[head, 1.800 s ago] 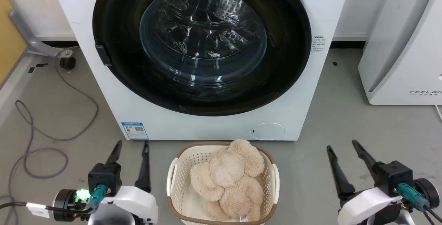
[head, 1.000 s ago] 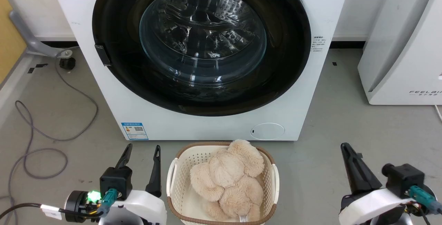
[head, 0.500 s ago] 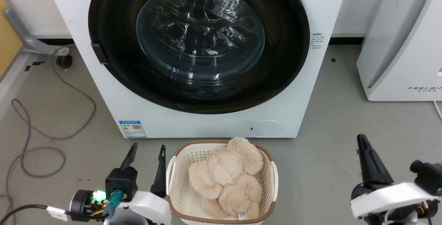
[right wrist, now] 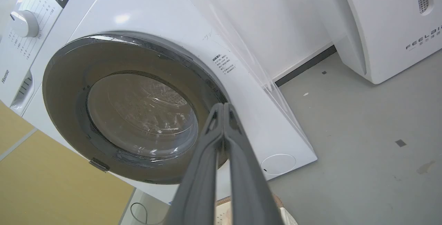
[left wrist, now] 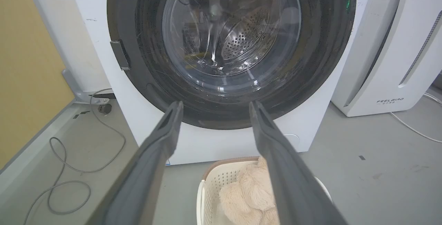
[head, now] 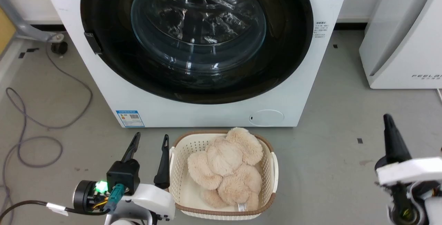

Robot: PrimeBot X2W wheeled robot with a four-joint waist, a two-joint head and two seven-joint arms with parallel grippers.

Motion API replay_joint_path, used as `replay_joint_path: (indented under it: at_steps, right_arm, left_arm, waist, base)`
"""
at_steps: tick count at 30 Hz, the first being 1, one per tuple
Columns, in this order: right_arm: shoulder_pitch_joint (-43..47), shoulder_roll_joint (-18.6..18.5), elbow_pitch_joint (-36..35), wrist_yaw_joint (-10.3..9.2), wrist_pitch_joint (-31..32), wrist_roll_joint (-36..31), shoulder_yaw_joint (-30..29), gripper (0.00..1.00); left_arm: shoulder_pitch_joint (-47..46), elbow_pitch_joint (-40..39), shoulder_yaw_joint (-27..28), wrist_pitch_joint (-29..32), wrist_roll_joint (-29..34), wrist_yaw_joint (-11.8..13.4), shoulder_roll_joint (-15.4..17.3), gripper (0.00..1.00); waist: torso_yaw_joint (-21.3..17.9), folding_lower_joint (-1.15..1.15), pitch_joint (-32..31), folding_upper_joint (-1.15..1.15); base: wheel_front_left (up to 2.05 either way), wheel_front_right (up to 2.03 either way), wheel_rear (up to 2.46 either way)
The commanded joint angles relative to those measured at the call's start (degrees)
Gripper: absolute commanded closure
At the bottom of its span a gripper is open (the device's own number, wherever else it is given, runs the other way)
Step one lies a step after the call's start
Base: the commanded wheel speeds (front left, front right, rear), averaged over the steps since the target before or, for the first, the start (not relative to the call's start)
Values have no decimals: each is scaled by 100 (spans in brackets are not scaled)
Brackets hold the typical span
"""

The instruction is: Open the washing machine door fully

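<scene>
Washing machine door (head: 197, 35): glossy black disc, bulged clear glass, shut, upper centre. We see left gripper (head: 152, 137) spread wide, empty; right gripper (right wrist: 221, 105) pinched closed, empty. White unit (left wrist: 397, 45) at right reads FEELBIRD.

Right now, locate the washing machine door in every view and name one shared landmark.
Head view: washing machine door fills the upper middle, top cut off.
Left wrist view: door upper centre, top cut off.
Right wrist view: door left of centre, tilted.
Shared landmark: small dark tab on the door's rim, left side; lower left in right wrist view.
</scene>
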Motion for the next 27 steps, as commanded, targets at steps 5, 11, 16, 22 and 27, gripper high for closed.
replay_joint_path:
  at_steps: [5, 11, 16, 22, 27]
  right_arm:
    - [-621, -310, 526, -1, 103, 674, -33, 100]
    - [-1466, -754, 1150, -1, 349, 1334, 73, 100]
    - [-1936, -968, 1414, -2, 524, 1637, 176, 100]
    - [-2636, -1245, 1850, -2, 849, 2028, 419, 100]
    - [-3268, -1419, 2182, -2, 1176, 2436, 651, 100]
  left_arm:
    - [-198, 36, -80, -108, -19, 41, 8, 0]
    - [-373, 47, -176, -204, -35, 59, 8, 0]
    - [-465, 48, -217, -252, -42, 73, 7, 0]
    - [-579, 74, -293, -324, -63, 95, 7, 0]
    - [-669, 88, -371, -396, -89, 136, 6, 0]
  waist:
    - [-19, 0, 179, 0]
    - [-11, 0, 419, 0]
    - [-3, 0, 544, 0]
    - [25, 0, 695, 0]
    - [38, 0, 851, 0]
  base:
    - [0, 0, 0]
    - [0, 0, 0]
    - [0, 0, 0]
    - [0, 0, 0]
    - [0, 0, 0]
